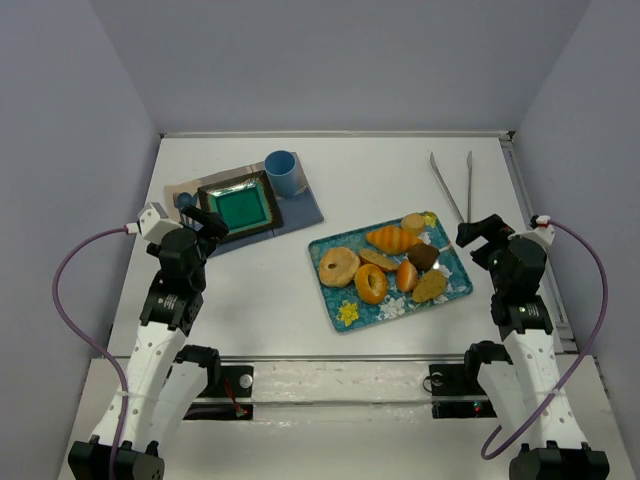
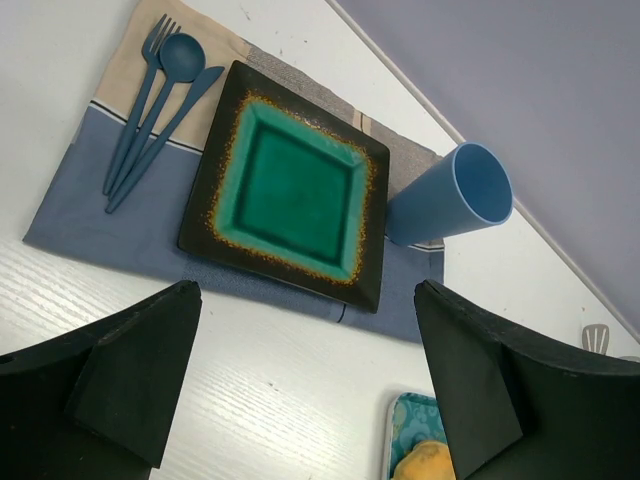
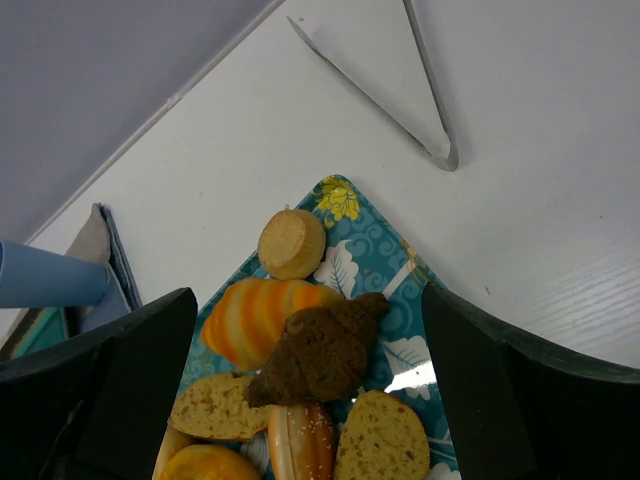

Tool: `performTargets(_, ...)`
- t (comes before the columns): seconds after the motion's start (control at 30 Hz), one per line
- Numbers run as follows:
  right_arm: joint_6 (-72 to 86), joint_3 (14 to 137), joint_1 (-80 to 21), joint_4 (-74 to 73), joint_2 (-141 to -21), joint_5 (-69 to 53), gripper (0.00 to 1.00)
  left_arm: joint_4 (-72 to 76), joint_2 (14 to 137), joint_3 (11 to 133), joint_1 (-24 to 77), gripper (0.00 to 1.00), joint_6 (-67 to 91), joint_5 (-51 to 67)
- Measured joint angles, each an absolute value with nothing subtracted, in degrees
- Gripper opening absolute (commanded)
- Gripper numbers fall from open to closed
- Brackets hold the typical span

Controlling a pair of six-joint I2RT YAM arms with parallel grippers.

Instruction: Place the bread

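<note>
The bread (image 1: 371, 284), a glossy orange ring, lies near the middle of the patterned tray (image 1: 397, 306) at centre right of the overhead view. It is wedged between the paler bagel (image 1: 339, 266) on its left and an oval roll (image 1: 407, 275) on its right, with a seeded slice (image 1: 379, 259) just above it. That crowding is the main hazard: fingers coming down around the ring would likely nudge a neighbour, or close on the bagel by mistake, since both are rings. The right end effector (image 1: 480, 232) hovers at the tray's upper right corner, jaws spread wide and empty. Its wrist view centres on the croissant-like roll (image 3: 260, 318) and a dark pastry (image 3: 325, 350), so aiming at the bread from here looks poor, and the glossy crust may slip from a shallow pinch. The left end effector (image 1: 210, 228), also wide open and empty, hangs at the lower left edge of the green plate (image 1: 240, 208), beside the cutlery (image 2: 150, 110). Should that plate be the goal, a carrying arm could meet it, or tip the blue cup (image 1: 282, 173) at the plate's upper right corner.
</note>
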State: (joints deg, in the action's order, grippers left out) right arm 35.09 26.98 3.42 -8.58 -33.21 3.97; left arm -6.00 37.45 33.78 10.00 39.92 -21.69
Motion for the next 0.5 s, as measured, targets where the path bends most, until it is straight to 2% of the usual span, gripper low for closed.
performTargets(0.3,35.22,27.44,3.42,-8.51,-35.33,4.95,1.0,-5.91,38.11,33.78,10.0,0.99,39.92,-21.67)
performTargets(0.5,34.37,31.92,3.42,-8.58,-45.01,2.94,1.0,-5.87,37.95,33.78,10.0,0.99,39.92,-21.65)
